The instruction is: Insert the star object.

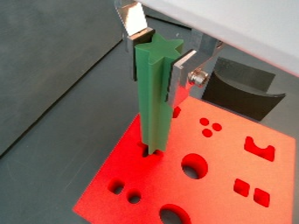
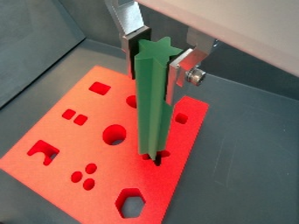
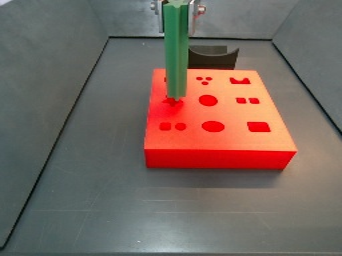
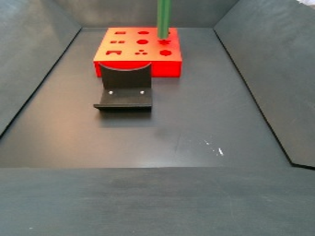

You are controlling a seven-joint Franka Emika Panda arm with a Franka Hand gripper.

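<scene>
The star object is a long bright green ridged bar with a star-shaped top. It stands upright, and its lower end meets the red block at a hole near one edge, as both wrist views show. My gripper is shut on the bar's top, a silver finger on each side. In a side view the bar rises from the block near its left edge. In a side view the bar stands at the block's right end; the gripper is out of frame there.
The red block has several shaped holes: circles, squares, a hexagon, dot groups. A small dark grey curved piece lies on the floor beside the block, also seen in a side view and a wrist view. Grey bin walls enclose the dark floor.
</scene>
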